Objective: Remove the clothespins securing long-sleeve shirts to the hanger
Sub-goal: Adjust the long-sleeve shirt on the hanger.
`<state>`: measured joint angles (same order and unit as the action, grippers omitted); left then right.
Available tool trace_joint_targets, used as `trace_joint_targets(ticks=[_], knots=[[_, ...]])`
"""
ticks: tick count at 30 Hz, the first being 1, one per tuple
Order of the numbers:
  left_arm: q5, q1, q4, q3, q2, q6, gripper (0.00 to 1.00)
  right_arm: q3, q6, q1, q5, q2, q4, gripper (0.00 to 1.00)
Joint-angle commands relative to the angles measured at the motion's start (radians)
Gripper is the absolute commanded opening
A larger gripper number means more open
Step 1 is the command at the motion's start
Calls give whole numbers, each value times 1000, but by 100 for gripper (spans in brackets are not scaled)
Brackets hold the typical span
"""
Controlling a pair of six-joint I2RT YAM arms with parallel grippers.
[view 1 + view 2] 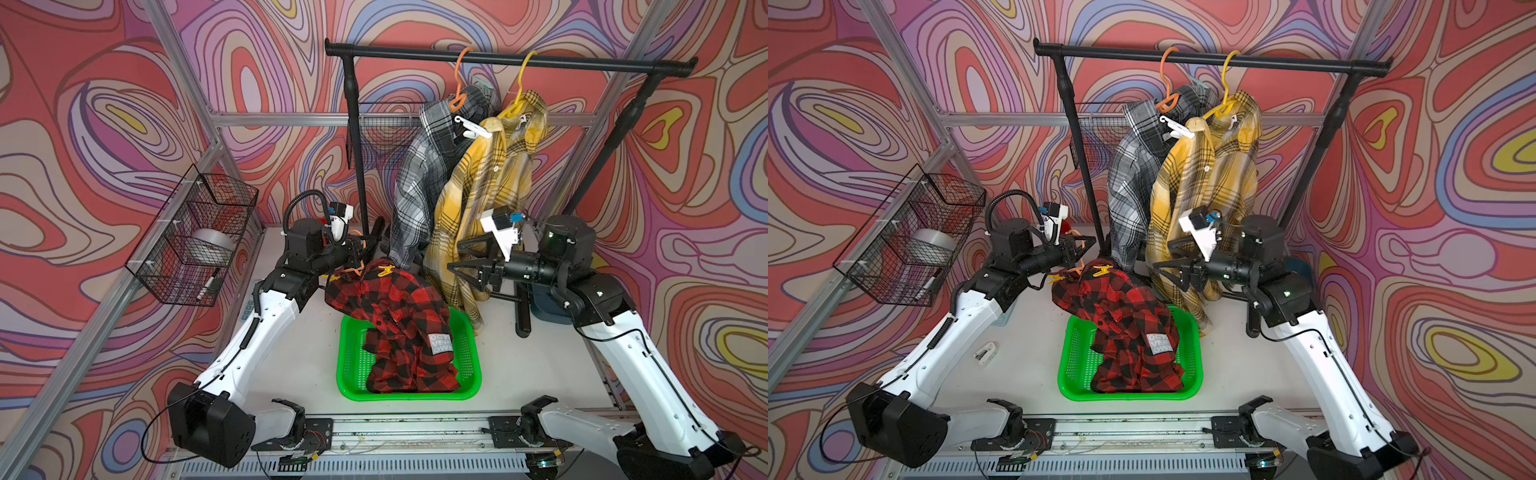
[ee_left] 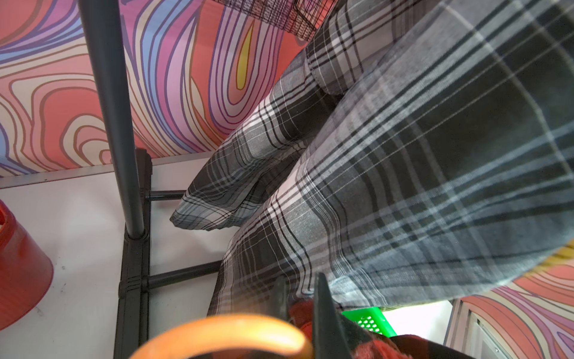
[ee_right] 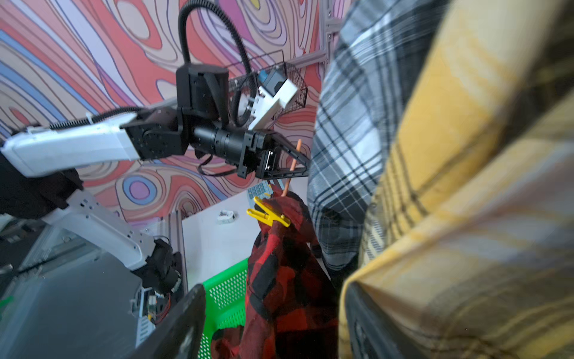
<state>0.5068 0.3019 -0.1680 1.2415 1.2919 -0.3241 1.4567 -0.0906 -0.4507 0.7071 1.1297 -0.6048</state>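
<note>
The red-and-black shirt (image 1: 399,328) hangs on an orange hanger (image 3: 293,164), and its lower part lies in the green basket (image 1: 469,374). My left gripper (image 1: 357,249) is shut on that hanger. A yellow clothespin (image 1: 384,272) grips the shirt's shoulder beside the hanger and also shows in the right wrist view (image 3: 268,216). A second yellow clothespin (image 1: 1057,277) sits on the other shoulder. My right gripper (image 1: 454,255) stands open to the right of the red shirt, against the yellow plaid shirt (image 1: 486,195). A white clothespin holds the yellow plaid shirt.
The black rack (image 1: 511,60) carries both hung shirts, and its foot (image 1: 521,316) rests by my right arm. A wire basket (image 1: 191,241) hangs on the left wall. A loose white clothespin (image 1: 986,353) lies on the table. A red container (image 2: 18,267) stands by the rack's left post.
</note>
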Motion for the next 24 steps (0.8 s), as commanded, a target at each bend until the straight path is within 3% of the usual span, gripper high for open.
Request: trace_joint_targets(ticks=[1, 11, 24], knots=[[-8, -2, -84, 66, 11, 40, 0, 42, -94, -125, -250, 28, -74, 68], [-46, -2, -247, 134, 30, 61, 0, 116, -164, -393, -536, 136, -125, 59], [-57, -1, -410, 233, 76, 85, 0, 146, -170, -462, -566, 274, -50, 47]])
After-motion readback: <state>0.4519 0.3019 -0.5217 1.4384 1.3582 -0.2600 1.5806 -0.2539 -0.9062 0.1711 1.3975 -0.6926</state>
